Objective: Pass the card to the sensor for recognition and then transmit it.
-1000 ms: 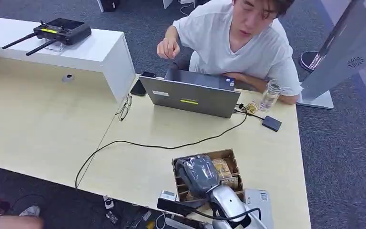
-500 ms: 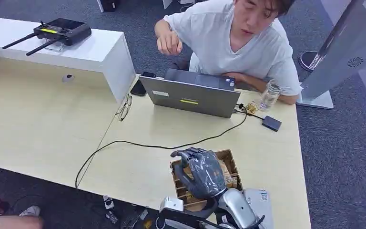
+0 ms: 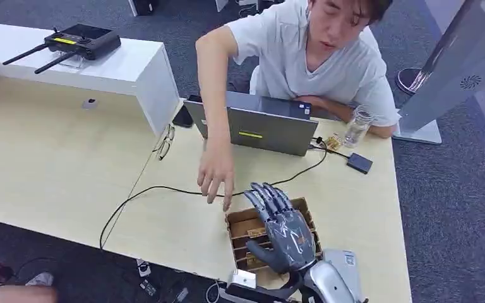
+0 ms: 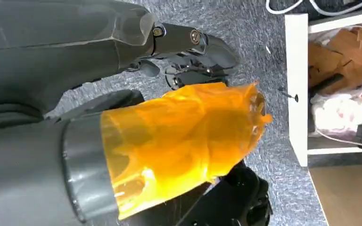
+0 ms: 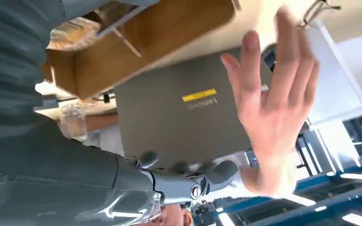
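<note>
**Asker:** Where was the robot's right hand [image 3: 284, 230]?

**Describer:** In the head view it hovered over a brown cardboard box with slotted compartments [image 3: 243, 222], which sat at the near edge of the pale wooden table [image 3: 57, 170], towards its right corner. The fingers were stretched out and apart, with nothing between them.

**Asker:** And the card?

**Describer:** It could not be picked out. The hand held no card. The compartments held brownish pieces too small to name, and the hand hid part of the box.

**Asker:** Was anyone else reaching in?

**Describer:** Yes. A person seated at the far edge, behind a grey open laptop [image 3: 259, 129], stretched a bare open hand [image 3: 216, 177] across the table. It hung just beside the box's far left corner, near the robot's fingertips but apart from them. The right wrist view showed the same palm, fingers spread.

**Asker:** What about the left hand [image 4: 169, 37]?

**Describer:** It hung over grey carpet in its wrist view. Whether its fingers were apart or together could not be told.

**Asker:** How would such a card handle?

**Describer:** Probably light, thin, stiff and slick, so hard to lift when lying flat. A pinch across one short edge, thumb against a finger, seemed the safest hold, leaving the face free for the sensor.
</note>
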`<move>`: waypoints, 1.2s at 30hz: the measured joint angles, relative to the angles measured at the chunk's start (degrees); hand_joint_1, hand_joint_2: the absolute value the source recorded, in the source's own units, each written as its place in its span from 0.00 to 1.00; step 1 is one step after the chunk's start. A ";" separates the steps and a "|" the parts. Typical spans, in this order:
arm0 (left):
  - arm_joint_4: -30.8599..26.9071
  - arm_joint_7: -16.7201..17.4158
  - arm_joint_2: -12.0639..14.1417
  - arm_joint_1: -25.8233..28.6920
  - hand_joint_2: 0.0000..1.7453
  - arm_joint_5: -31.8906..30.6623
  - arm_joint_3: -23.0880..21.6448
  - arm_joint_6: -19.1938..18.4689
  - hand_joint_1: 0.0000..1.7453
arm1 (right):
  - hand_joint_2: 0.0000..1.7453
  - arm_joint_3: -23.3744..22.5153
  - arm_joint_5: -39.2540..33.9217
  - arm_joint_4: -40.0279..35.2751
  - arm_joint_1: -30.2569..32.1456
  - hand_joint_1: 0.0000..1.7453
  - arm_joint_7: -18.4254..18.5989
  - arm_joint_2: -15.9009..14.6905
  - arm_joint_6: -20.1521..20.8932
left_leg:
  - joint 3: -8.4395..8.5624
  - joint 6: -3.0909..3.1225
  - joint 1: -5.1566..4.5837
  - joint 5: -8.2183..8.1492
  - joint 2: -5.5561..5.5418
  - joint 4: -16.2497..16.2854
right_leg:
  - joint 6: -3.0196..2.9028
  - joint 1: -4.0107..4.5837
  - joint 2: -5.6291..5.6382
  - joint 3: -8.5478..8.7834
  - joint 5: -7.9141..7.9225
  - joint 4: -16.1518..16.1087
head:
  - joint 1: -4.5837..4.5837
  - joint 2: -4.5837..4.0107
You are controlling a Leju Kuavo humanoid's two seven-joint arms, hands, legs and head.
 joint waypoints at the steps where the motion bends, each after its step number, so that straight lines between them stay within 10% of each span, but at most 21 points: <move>1: 0.00 0.00 0.04 0.04 0.00 0.00 -0.11 0.00 0.00 | 1.00 0.00 0.09 0.35 0.08 0.00 0.00 -0.09 -0.02 | 0.00 0.00 0.00 0.00 0.00 0.00 | 0.00 0.00 0.00 0.00 0.00 0.00 | -0.02 0.00; 36: 0.00 -0.07 0.59 0.83 0.00 0.66 -0.46 1.38 0.00 | 1.00 -0.66 0.50 1.55 2.41 0.00 -1.33 -1.64 -2.78 | 0.00 0.00 0.00 0.00 0.00 0.00 | 0.00 0.00 0.00 0.00 0.00 0.00 | -0.02 0.00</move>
